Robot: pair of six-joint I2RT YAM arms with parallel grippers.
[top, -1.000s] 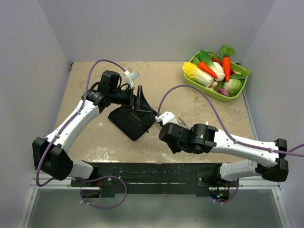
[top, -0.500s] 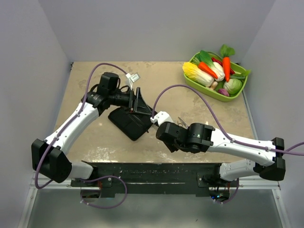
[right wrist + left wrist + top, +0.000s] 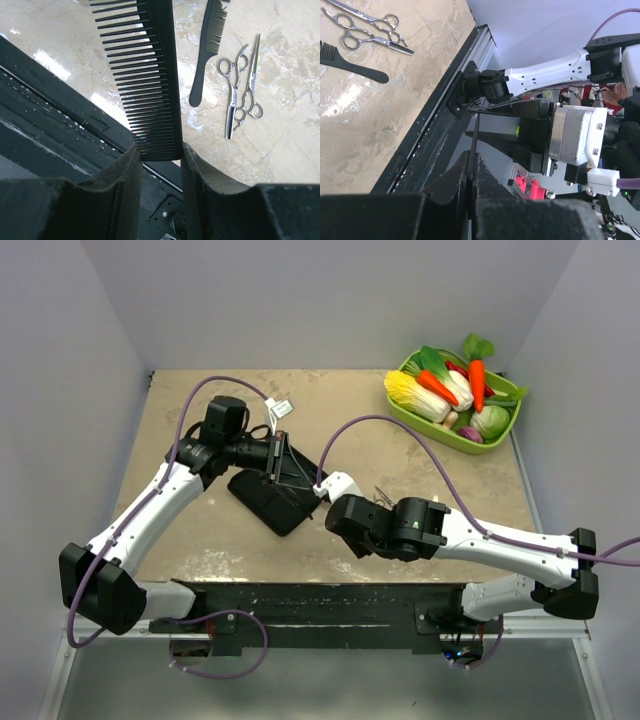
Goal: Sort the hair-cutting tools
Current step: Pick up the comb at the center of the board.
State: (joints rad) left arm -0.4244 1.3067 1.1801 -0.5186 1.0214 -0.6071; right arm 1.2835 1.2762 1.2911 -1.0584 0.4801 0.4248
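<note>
The right gripper (image 3: 159, 149) is closed on one end of a wide-toothed black comb (image 3: 152, 75), which is pinched flat between the two fingers. The left gripper (image 3: 471, 161) is seen shut on a thin black strip, taken to be the same comb edge-on. The comb is thus held off the table (image 3: 400, 455) between the two arms, at mid-table over the right edge of a black case (image 3: 270, 502). A second comb (image 3: 206, 50) is laid on the tabletop to the right. Just beside it are the first scissors (image 3: 233, 95) and the second scissors (image 3: 252, 85), touching at the handles. A green basket (image 3: 462, 448) of vegetables is placed at the far right corner.
</note>
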